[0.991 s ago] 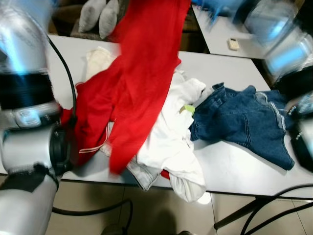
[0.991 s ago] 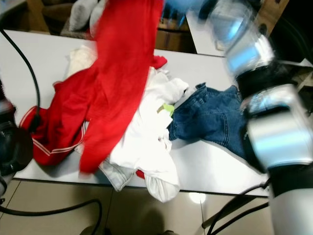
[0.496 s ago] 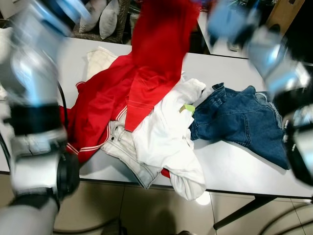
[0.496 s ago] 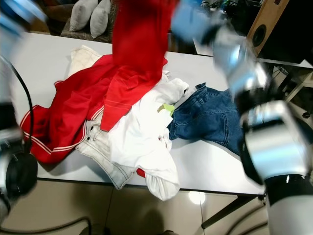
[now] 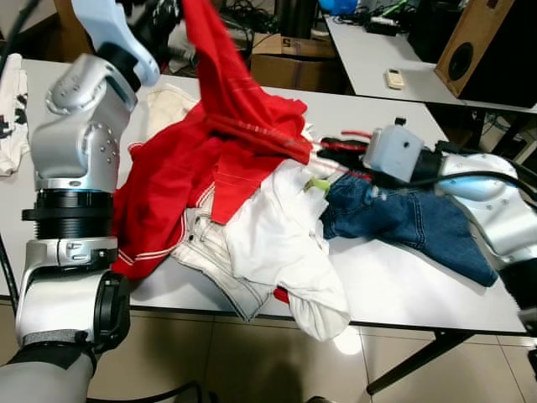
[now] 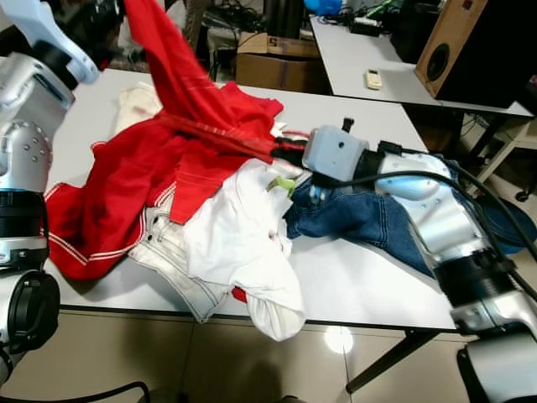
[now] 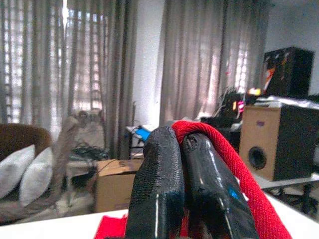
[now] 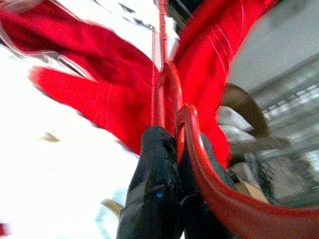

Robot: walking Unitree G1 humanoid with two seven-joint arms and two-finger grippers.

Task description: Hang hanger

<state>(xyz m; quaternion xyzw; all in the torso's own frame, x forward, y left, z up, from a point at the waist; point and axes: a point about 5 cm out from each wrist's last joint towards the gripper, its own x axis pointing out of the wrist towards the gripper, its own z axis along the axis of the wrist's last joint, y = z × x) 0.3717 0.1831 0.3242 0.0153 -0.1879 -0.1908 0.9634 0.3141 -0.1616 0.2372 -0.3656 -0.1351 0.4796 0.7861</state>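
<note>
Both arms have swung: half a second ago the red garment [image 5: 226, 92] hung straight down from above; now, in the left eye view, it stretches from the raised left tool [image 5: 164, 13] down to the pile, with the right tool [image 5: 331, 155], low over the counter [image 5: 394, 277]. Judged from this, the hanger [image 5: 252, 138] is free of the pile. Its long axis slants from upper left down to the right. In the left wrist view, the fingers [image 7: 159, 184] pinch red fabric. In the right wrist view, the right tool clamps the hanger.
</note>
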